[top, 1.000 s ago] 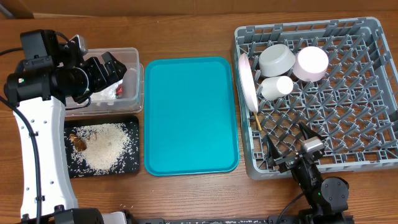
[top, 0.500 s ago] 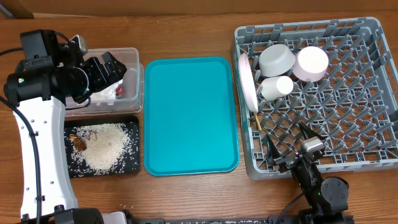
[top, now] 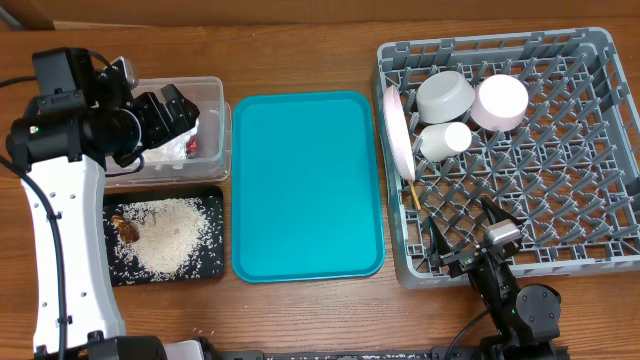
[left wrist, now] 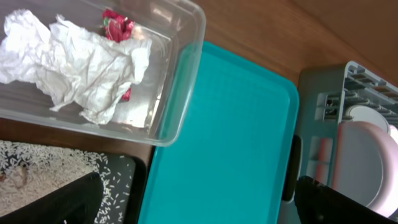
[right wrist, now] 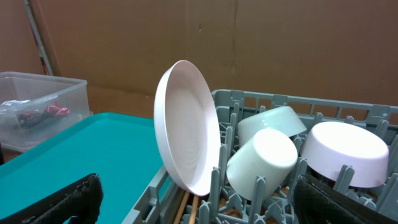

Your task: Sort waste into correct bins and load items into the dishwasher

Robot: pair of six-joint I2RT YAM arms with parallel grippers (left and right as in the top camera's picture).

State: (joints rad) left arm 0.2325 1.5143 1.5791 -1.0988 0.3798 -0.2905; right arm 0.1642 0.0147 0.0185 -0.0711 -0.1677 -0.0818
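On the wooden table, sorting looks finished. The napkin and wrapper lie in the clear tub at ten o'clock, and the plate stands in the rack at two. The left gripper above the tub and the right gripper at five both gape empty, so lifting clear seems next.

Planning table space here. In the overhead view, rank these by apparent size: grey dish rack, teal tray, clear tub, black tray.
1. grey dish rack
2. teal tray
3. clear tub and black tray: near alike, and the left arm hides part of the tub, so I won't rank them.
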